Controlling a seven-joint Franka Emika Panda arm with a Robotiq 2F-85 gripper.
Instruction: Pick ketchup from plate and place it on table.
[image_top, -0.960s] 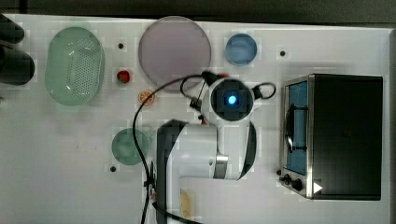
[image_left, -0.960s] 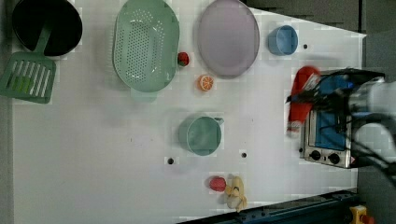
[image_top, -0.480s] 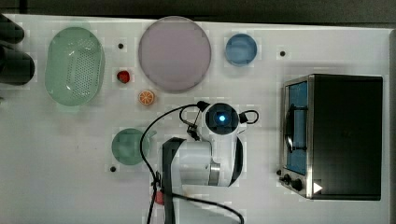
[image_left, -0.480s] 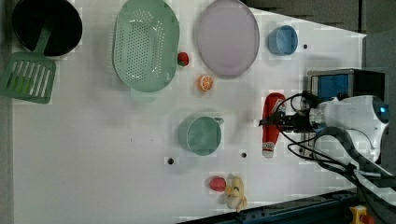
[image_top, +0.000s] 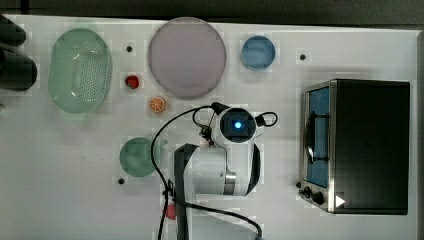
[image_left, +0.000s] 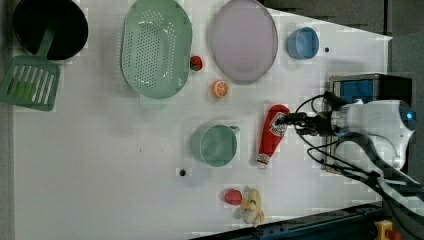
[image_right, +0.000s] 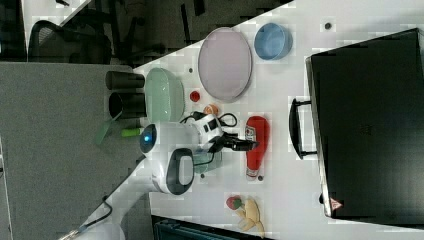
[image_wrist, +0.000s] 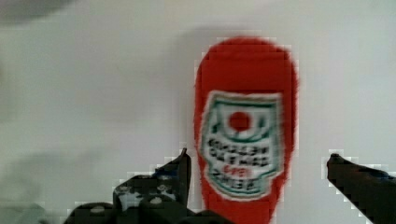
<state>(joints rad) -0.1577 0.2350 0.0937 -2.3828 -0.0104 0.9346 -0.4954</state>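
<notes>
Ketchup (image_left: 272, 134) lowered flat onto table (image_left: 100, 175), cap toward banana (image_left: 252, 207)

White table (image_left: 100, 175) carries ketchup (image_left: 272, 134), plate (image_left: 244, 40).

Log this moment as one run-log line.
ketchup: lying on table, off plate | end effector: open, fingers either side of bottle | beside: green cup
</notes>
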